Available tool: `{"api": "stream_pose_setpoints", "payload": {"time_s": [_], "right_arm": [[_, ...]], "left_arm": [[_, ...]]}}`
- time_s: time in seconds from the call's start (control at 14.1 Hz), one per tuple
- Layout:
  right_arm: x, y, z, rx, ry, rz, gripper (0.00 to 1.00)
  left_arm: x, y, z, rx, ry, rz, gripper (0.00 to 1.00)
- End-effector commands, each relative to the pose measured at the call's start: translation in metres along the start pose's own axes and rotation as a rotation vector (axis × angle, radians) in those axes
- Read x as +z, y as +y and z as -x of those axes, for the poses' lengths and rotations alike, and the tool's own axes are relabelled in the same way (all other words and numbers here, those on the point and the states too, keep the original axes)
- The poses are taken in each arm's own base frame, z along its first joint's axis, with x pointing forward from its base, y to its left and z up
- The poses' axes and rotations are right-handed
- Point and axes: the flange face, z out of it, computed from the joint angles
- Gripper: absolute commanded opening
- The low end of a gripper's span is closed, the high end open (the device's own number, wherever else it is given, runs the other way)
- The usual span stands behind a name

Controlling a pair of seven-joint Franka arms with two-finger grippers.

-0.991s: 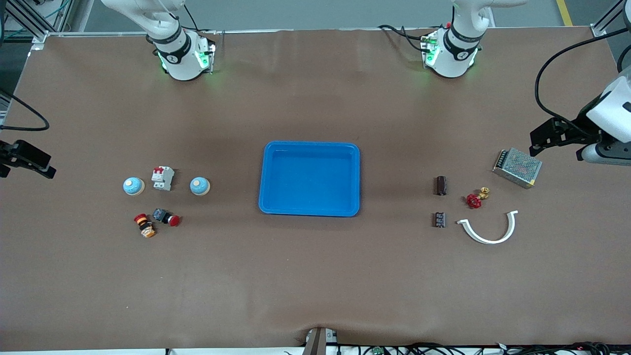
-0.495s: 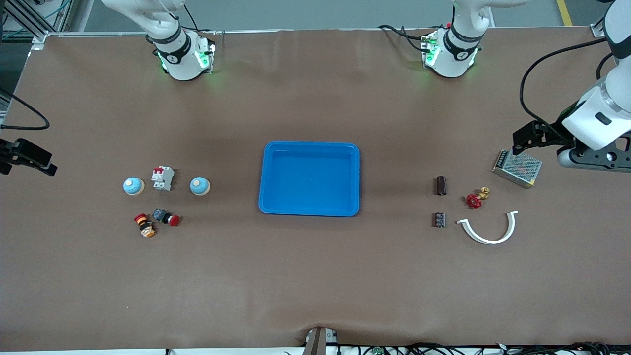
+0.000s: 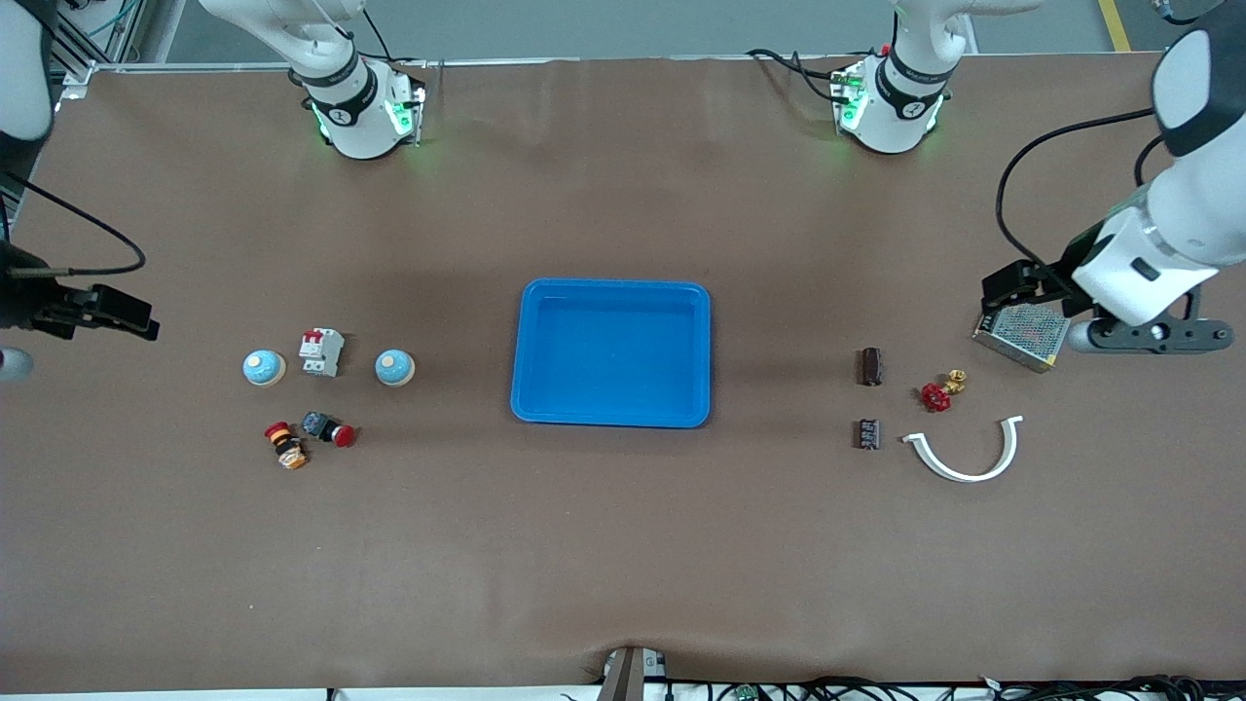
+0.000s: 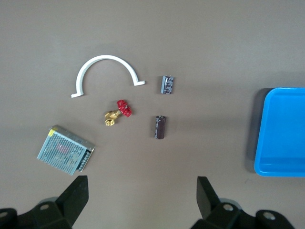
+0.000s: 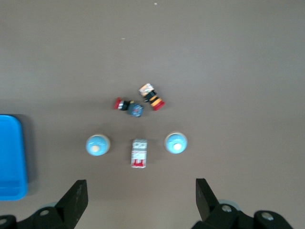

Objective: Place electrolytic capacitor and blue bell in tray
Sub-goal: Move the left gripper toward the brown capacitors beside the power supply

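Capacitors: two (image 4: 160, 127) (image 4: 167, 85) on the table, ahead of the left gripper's (image 4: 142, 191) wide, empty jaws.
Blue bells: two (image 5: 97, 145) (image 5: 176, 142) flanking a breaker (image 5: 139, 153), before the right gripper's (image 5: 138, 193) wide, empty jaws.
Tray (image 3: 611, 292): mid-table, holding nothing.

Tray (image 5: 10, 157) cut by right wrist view edge.

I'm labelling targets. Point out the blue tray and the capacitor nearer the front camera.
Shallow bright-blue plastic tray (image 3: 610, 289): front view, on its raised rim.
Small dark cylindrical capacitor with printed markings (image 3: 866, 434): front view, middle of its body.
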Motion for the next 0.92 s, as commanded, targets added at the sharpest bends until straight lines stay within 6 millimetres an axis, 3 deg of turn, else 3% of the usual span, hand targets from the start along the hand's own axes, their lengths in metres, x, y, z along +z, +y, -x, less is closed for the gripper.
{"api": "stream_pose_setpoints", "payload": {"time_s": [0.0, 0.28, 0.85], "right_arm": [[0.028, 0.006, -0.003, -0.073, -0.007, 0.092, 1.00], [0.057, 0.040, -0.006, -0.190, 0.005, 0.086, 1.00], [0.118, 0.056, 0.004, -0.206, -0.022, 0.032, 1.00]], "left_arm": [[0.033, 0.008, 0.020, 0.012, 0.050, -0.012, 1.00], [0.089, 0.009, 0.030, 0.017, 0.059, -0.014, 1.00], [0.190, 0.002, 0.045, 0.014, 0.075, -0.011, 1.00]]}}
